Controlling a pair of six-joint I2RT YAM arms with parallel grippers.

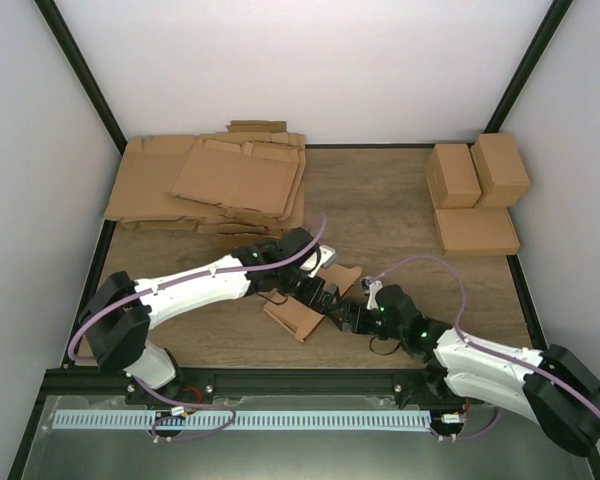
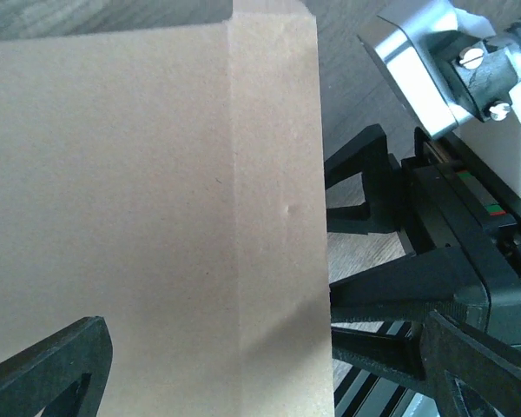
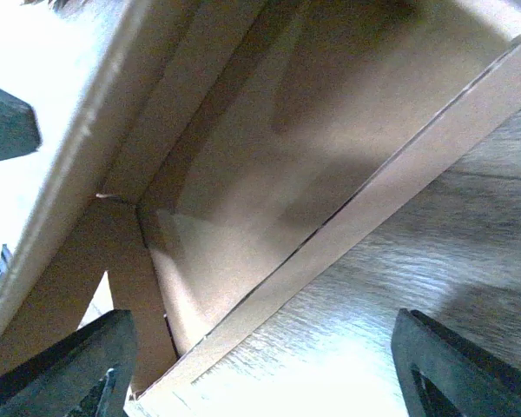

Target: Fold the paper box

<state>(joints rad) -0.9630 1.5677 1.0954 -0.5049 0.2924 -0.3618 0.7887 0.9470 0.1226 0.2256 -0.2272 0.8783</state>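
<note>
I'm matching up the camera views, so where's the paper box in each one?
Top: box lies just below centre.
Left wrist: box fills left and centre.
Right wrist: box fills the upper left.
Shared landmark: the wooden table under the box in every view.

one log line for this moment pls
step: folding | paper box: part-folded, on table | left end effector: open | right end effector: open

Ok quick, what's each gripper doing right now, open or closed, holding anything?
Left gripper: open, over the paper box, holding nothing.
Right gripper: open, facing the paper box, holding nothing.
</note>
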